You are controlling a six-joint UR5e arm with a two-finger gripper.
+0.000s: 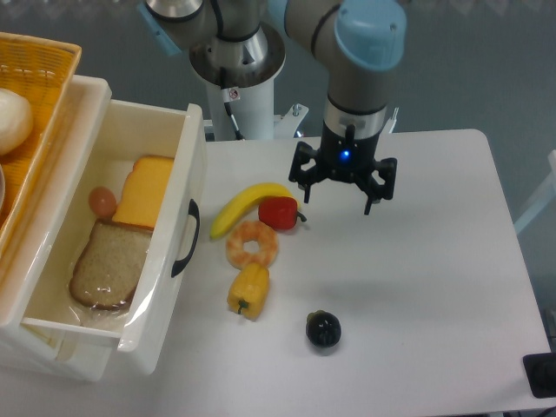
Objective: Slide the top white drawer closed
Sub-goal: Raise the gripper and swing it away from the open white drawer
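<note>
The top white drawer [178, 182] stands pulled far out of the cabinet at the left, its black curved handle [185, 239] facing the table. Inside lie a bread slice, a cheese slice and a small egg-like item. My gripper [337, 198] hangs above the table to the right of the drawer, over the space beside the red pepper, well apart from the drawer front. Its black fingers [369, 204] are spread wide, with nothing between them.
An orange woven basket [39, 104] sits on the cabinet top at the far left. On the table near the drawer front lie a banana [243, 207], a red pepper [280, 213], a donut-like ring [253, 244], a yellow pepper [248, 290] and a dark round fruit [323, 329].
</note>
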